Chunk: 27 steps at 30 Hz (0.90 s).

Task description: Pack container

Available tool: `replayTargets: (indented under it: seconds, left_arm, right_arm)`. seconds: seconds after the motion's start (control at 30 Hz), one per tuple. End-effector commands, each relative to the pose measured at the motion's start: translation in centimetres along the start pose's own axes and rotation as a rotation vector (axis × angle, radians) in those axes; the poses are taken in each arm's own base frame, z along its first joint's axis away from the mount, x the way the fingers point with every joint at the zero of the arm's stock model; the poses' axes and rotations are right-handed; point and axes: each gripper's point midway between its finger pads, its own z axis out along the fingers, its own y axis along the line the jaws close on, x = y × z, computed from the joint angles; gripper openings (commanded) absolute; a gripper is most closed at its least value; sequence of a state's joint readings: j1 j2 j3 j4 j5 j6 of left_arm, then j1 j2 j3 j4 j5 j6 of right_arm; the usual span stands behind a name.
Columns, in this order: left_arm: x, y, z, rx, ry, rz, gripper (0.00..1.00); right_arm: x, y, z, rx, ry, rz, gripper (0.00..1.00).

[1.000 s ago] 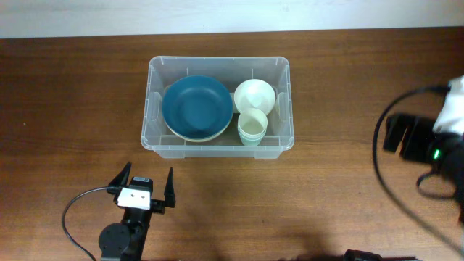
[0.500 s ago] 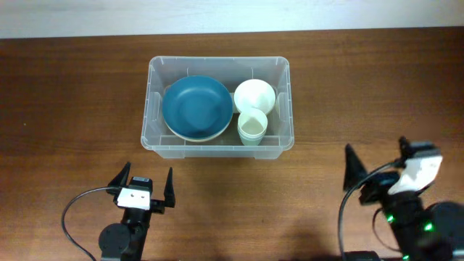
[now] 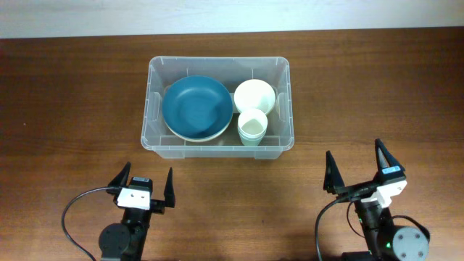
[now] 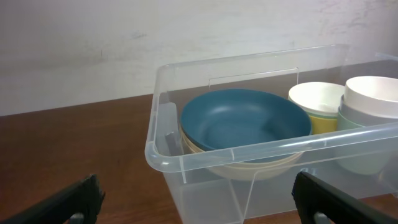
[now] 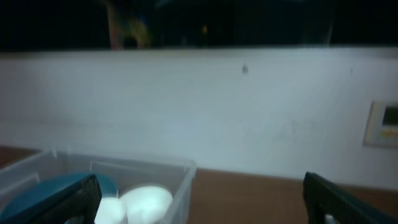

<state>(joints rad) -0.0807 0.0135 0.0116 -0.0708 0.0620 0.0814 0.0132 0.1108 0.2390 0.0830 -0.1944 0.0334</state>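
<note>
The clear plastic container (image 3: 156,138) stands at the middle back of the table. Inside it a blue bowl (image 3: 196,107) lies on cream ones at the left, with a white bowl (image 3: 254,95) and stacked pale cups (image 3: 252,127) at the right. My left gripper (image 3: 146,185) rests open near the front edge, below the container's left end, nothing between its fingers. In the left wrist view the container (image 4: 186,155) fills the frame ahead, the blue bowl (image 4: 242,121) inside. My right gripper (image 3: 357,172) stands open at the front right, empty; its view shows the container's right corner (image 5: 180,180).
A black cable (image 3: 72,217) loops on the wood left of the left arm. A pale wall (image 3: 232,14) runs behind the table's back edge. Bare brown tabletop (image 3: 362,87) lies to the right of the container and also to its left.
The right arm has swung in from the right edge and down to the front right, its open fingers now pointing towards the back wall. The left arm and the container's contents have not moved.
</note>
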Motion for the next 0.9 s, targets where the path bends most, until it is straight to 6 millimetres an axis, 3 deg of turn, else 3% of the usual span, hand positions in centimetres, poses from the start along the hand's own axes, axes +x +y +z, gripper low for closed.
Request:
replayTargets:
  seconds: [0.0,0.4,0.87]
  left_arm:
    - [0.1,0.3,0.0,-0.013,0.002,-0.014,1.0]
    - [0.1,0.3,0.0,-0.013,0.002,-0.014,0.99]
    - [0.1,0.3,0.0,-0.013,0.002,-0.014,0.99]
  right_arm:
    - [-0.6,0.3,-0.3,-0.013,-0.093,0.027,0.99]
    - [-0.6,-1.0,-1.1,0.059,-0.22,0.022,0.99]
    - [4.6,-2.1,-0.6,0.12,-0.056,0.044,0.99]
